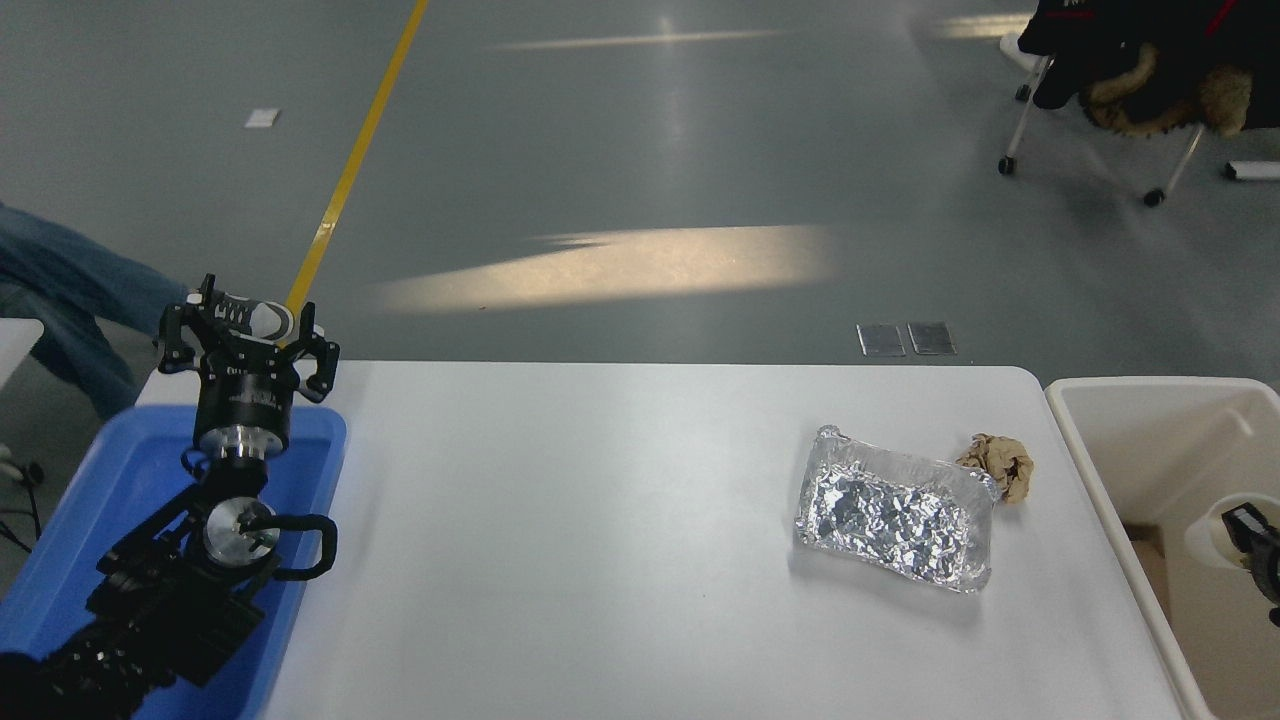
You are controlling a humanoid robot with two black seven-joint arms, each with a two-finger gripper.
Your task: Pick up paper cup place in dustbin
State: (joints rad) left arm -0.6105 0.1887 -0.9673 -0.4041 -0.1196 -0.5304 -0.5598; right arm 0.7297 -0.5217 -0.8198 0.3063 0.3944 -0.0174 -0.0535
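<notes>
The white paper cup (1207,534) is low inside the cream-white dustbin (1150,386) at the table's right end, only partly in view at the picture's right edge. My right gripper (1252,535) is shut on the cup's rim, with one black finger at the cup's mouth, and most of the gripper is cut off by the picture's edge. My left arm is parked at the lower left, and its gripper (247,340) stands open over the blue tray (120,470).
A crumpled foil tray (895,510) lies on the white table (600,520) near the dustbin, with a crumpled brown paper ball (1000,465) at its far right corner. A person's leg in jeans (60,290) is at the far left. A wheeled chair (1130,90) stands at the top right.
</notes>
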